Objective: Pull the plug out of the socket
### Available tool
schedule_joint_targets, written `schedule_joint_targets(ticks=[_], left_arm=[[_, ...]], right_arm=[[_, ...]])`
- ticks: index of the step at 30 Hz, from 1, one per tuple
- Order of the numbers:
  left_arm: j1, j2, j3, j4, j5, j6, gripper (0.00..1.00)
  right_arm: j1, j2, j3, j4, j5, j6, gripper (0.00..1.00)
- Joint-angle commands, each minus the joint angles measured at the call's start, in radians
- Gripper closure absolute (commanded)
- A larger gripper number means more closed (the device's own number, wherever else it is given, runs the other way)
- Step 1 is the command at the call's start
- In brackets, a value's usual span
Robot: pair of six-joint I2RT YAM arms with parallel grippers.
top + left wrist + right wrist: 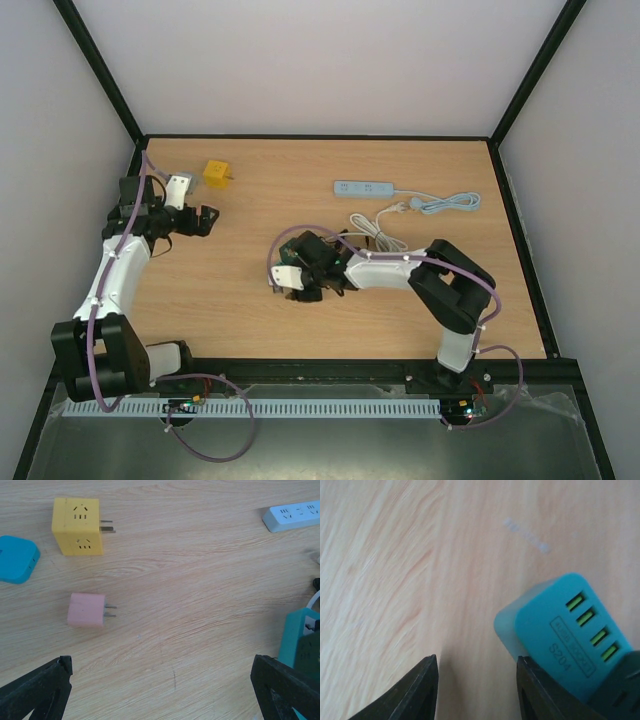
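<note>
The task looks hardly begun. The teal socket lies on the table, just beside the right arm, whose jaws stand partly open with only bare wood between them. A dark shape against the socket may be the plug, not yet pulled out; I cannot be sure. The left arm holds its jaws wide and empty above a loose pink plug.

Ahead-left of the left end effector a plug lies on the counter, a cube socket beyond it, a power strip ahead-right.
</note>
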Motion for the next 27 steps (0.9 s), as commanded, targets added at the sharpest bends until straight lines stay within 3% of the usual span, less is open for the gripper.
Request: schedule_joint_targets(ticks=[1,13,21,27], left_arm=[[0.001,-0.001,0.028,-0.039,-0.012,0.023,0.01],[-0.004,0.033,0.069,-0.113,0.092,0.126,0.01],[-0.007,0.043,0.09,-0.183,0.153,0.196,0.01],[-0.007,0.039,0.084,-0.196,0.187,0.219,0.0]], right_arm=[[0.002,0.046,0.121,0.063,-0.007,0.099,0.57],[-0.04,-0.118,0.255,-0.268,-0.133,0.021,0.46],[-0.292,-0.21,0.235,-0.402,-0.082,-0.031,0.43],[-0.479,-0.109,0.258,-0.425,0.006,-0.095,0.43]])
